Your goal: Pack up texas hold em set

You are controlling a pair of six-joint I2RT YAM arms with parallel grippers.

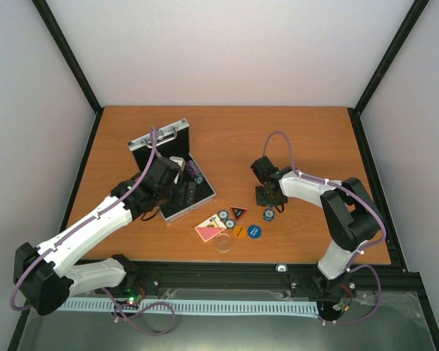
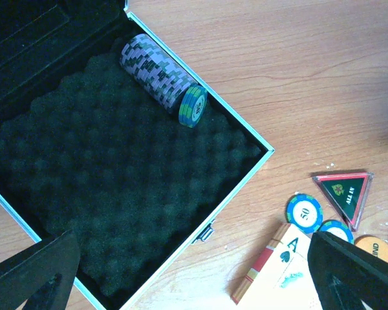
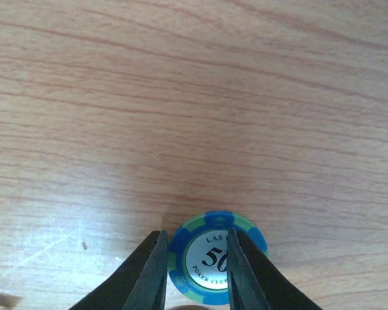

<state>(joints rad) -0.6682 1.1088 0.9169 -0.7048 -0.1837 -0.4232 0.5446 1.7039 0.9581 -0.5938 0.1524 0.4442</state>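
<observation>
A lone chip sits under the right gripper (image 3: pixel 195 234), with the case farther off.
The flat, round blue-green chip (image 3: pixel 210 261) lies on the wood-grain table (image 3: pixel 181 97) directly beneath narrowed fingers. I cannot tell whether they grip it. Beyond, the left gripper (image 2: pixel 193 234) gapes empty over the foam-lined metal case (image 2: pixel 116 174), which holds a row of ridged chips (image 2: pixel 158 71).

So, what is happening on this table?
A poker game is being packed away. The left gripper hangs open over the open case, which already holds a row of chips. The right gripper is down over a blue chip on the table, jaws narrow; a firm grip is not clear. Cards, a triangle and other chips lie loose beside the case.
</observation>
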